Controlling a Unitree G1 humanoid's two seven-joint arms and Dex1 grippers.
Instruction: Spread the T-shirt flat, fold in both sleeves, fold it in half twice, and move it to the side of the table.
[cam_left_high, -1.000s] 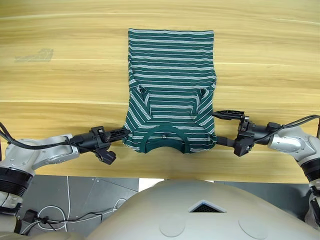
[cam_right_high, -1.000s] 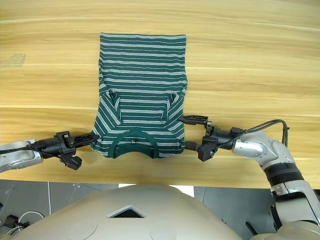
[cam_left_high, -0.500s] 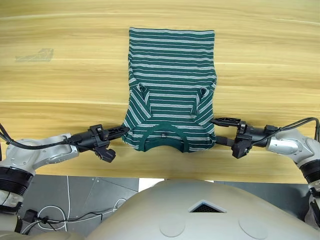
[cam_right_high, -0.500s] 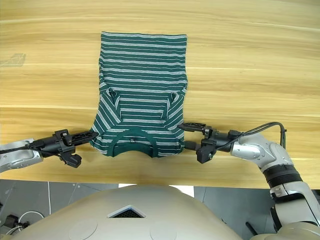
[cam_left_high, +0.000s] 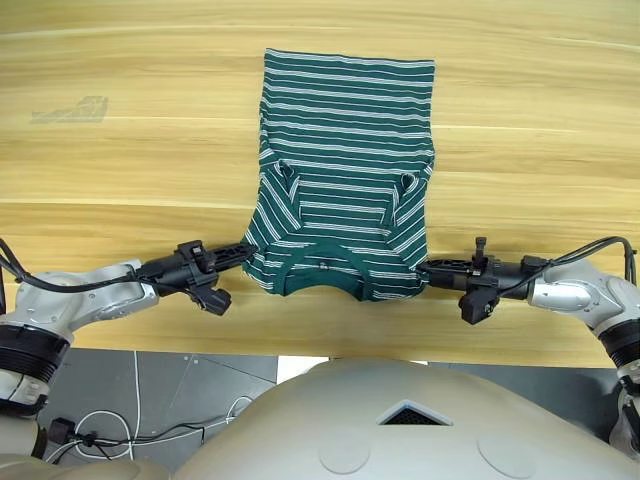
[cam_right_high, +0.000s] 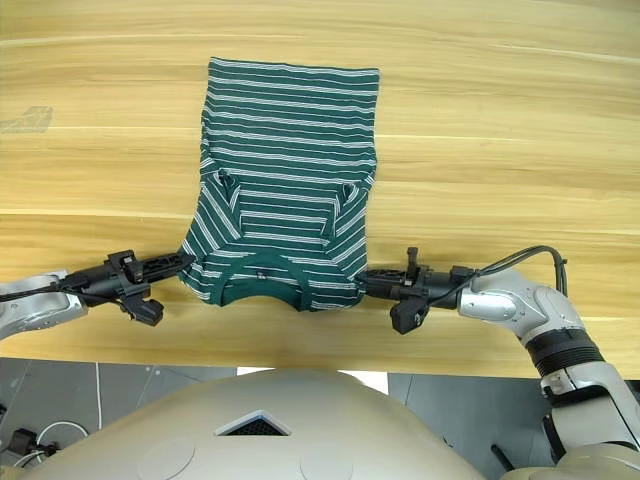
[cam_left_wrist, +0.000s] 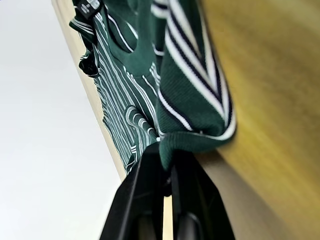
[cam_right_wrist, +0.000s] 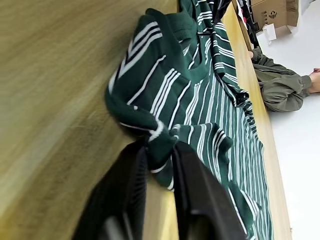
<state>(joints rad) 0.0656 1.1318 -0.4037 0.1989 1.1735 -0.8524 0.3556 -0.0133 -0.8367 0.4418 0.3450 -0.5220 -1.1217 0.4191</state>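
Observation:
A dark green T-shirt (cam_left_high: 345, 170) with white stripes lies on the wooden table (cam_left_high: 120, 170), both sleeves folded in, collar toward the near edge. My left gripper (cam_left_high: 246, 250) is shut on the shirt's near left shoulder corner. My right gripper (cam_left_high: 424, 268) is shut on the near right shoulder corner. In the left wrist view the black fingers (cam_left_wrist: 150, 165) pinch a bunched fold of striped cloth (cam_left_wrist: 195, 110). In the right wrist view the fingers (cam_right_wrist: 135, 160) clamp the shoulder corner just above the tabletop.
Bare wood runs wide on both sides of the shirt and beyond its far hem. The table's near edge (cam_left_high: 300, 352) lies just behind the grippers. A faint grey mark (cam_left_high: 68, 110) sits at the far left.
Both grippers are now closed on the shirt's near shoulder corners: the right one dropped and shut, the left one, already shut, moved slightly away from the near edge. The near end of the shirt has shifted slightly.

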